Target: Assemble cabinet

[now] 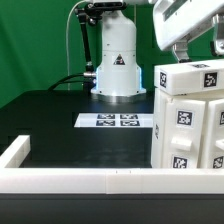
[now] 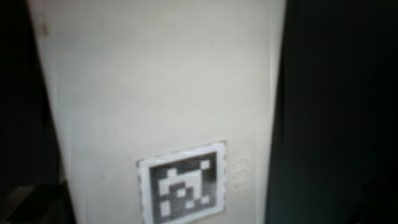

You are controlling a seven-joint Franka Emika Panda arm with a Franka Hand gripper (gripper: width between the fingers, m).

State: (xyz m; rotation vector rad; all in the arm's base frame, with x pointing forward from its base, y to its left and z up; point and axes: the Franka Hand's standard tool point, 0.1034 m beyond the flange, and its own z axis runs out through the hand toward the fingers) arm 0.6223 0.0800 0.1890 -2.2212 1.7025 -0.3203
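Observation:
The cabinet (image 1: 190, 125) is a tall white boxy body with several black-and-white tags, standing at the exterior view's right near the front rim. A white tagged panel (image 1: 192, 76) lies across its top. My gripper (image 1: 192, 55) hangs just above this top panel, its fingers low at the panel's upper edge; they are open and do not grip it. In the wrist view a white panel face (image 2: 160, 90) with one tag (image 2: 185, 180) fills most of the picture, blurred and very close. My fingertips show faintly at the bottom corners there.
The marker board (image 1: 115, 121) lies flat on the black table mid-scene. The arm's white base (image 1: 117, 60) stands behind it with black cables to its left. A low white rim (image 1: 70, 178) frames the table's front and left.

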